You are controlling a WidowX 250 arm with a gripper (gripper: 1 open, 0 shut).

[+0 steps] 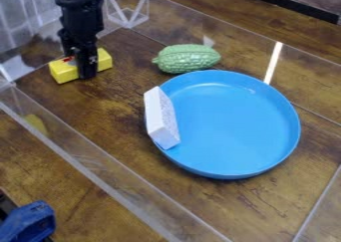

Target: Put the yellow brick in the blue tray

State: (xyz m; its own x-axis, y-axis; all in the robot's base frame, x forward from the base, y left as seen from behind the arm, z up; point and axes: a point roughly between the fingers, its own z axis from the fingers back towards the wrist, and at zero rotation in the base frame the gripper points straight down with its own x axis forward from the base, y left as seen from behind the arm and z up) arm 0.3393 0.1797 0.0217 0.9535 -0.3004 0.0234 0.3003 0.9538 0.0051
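Note:
The small yellow brick [63,71] lies on the wooden table at the far left, well away from the blue tray [285,138]. My black gripper [86,65] comes straight down onto the brick's middle, and its fingers are shut on the brick and hide part of its top. The brick still rests on the table. The big round tray sits at centre right with nothing in its middle.
A white-grey rectangular block [162,117] leans against the tray's left rim. A bumpy green oval object [186,58] lies behind the tray. Clear plastic panels run along the table's edges. A blue object [27,224] shows at the bottom left corner.

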